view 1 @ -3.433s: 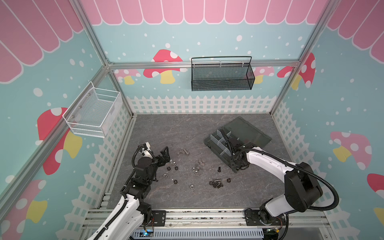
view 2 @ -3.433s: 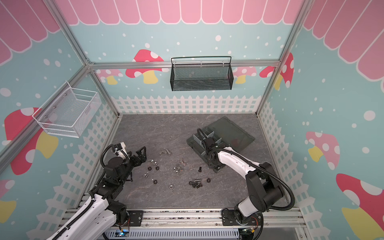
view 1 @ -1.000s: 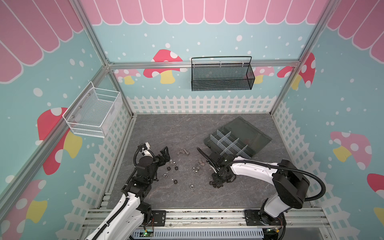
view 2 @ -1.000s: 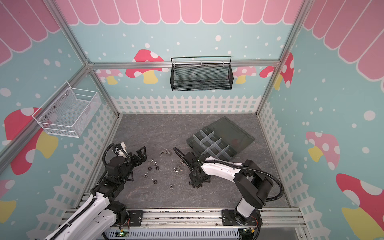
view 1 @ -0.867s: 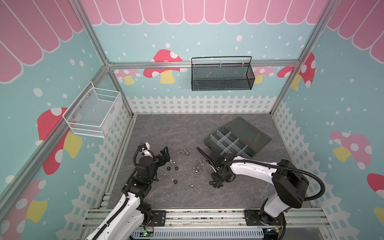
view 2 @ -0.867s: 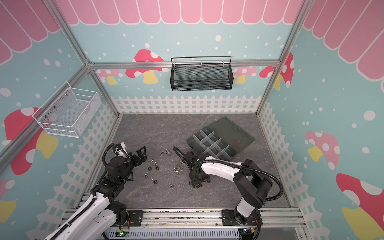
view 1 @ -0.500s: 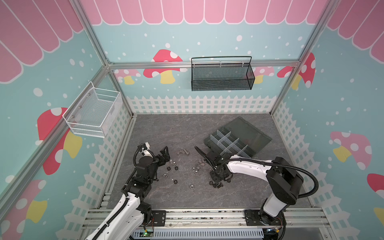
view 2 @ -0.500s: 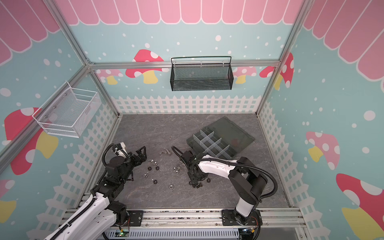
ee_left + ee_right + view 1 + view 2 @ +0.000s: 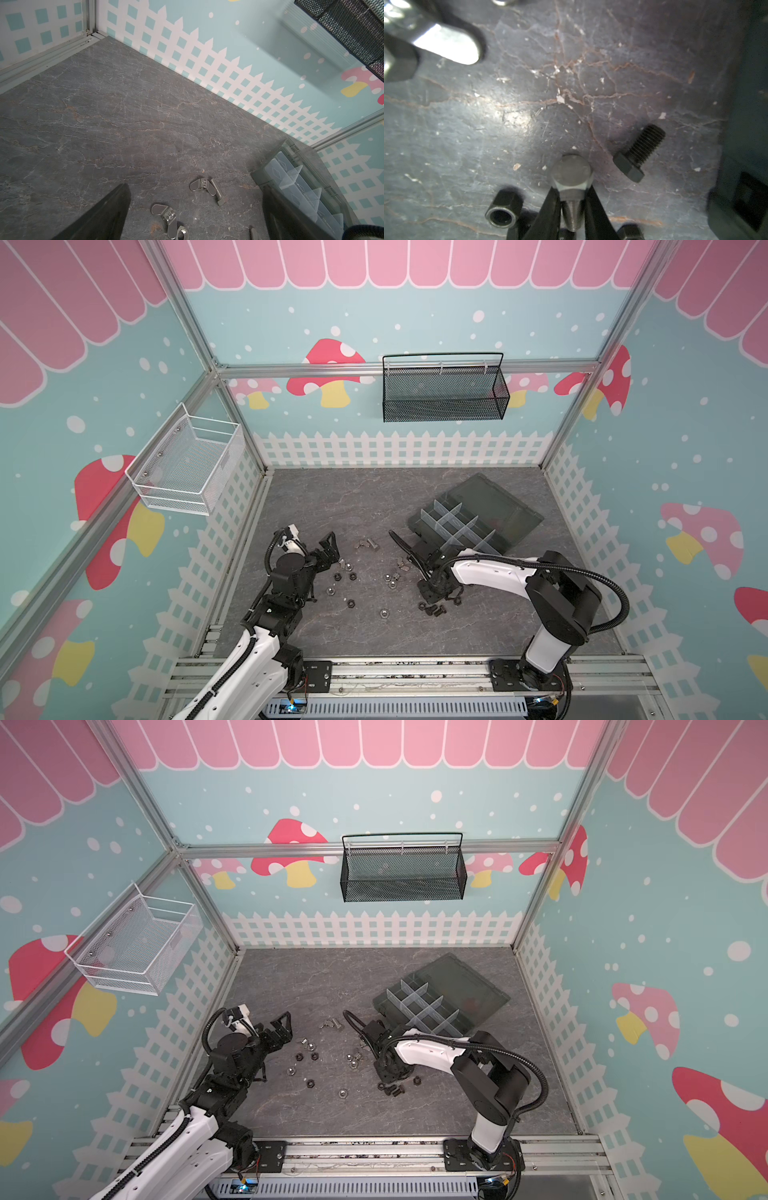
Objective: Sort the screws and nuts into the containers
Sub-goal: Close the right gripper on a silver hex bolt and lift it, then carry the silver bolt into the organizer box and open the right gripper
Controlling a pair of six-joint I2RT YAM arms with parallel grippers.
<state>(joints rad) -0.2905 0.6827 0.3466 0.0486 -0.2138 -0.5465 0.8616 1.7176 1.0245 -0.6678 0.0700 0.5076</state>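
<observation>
Since a few seconds back, our right gripper (image 9: 572, 188) has left the organizer box (image 9: 417, 527) and come down among the loose hardware near the front edge of the tabletop (image 9: 353, 497). Its fingers (image 9: 549, 212), partly apart a second ago, now pinch the threaded shank of a grey screw (image 9: 572, 176), whose hex head sticks out past the tips. We cannot tell whether that screw rests on the tabletop or is lifted.

Just beside it lie a black screw (image 9: 638, 154) and a black nut (image 9: 502, 209). More dark pieces are cut off behind the fingers, and a blurred shiny piece (image 9: 446, 45) is too far out of focus for us to name. In both top views our wrist covers the held screw.

Our left gripper (image 9: 326, 547) hangs near the tabletop's left edge with its fingers spread wide and nothing between them. Ahead of it lie two wing nuts (image 9: 202, 185), one touching a silver screw (image 9: 218, 192). Black and silver nuts (image 9: 351, 576) lie scattered between the two grippers.

The organizer box sits toward the back right, with its lid (image 9: 494, 506) open flat behind it. Our right arm and cable cross its near corner, and we cannot make out what its compartments (image 9: 453, 522) hold. A black mesh basket (image 9: 442, 393) on the back wall and a white wire basket (image 9: 187, 464) on the left wall hang well apart from the work.
</observation>
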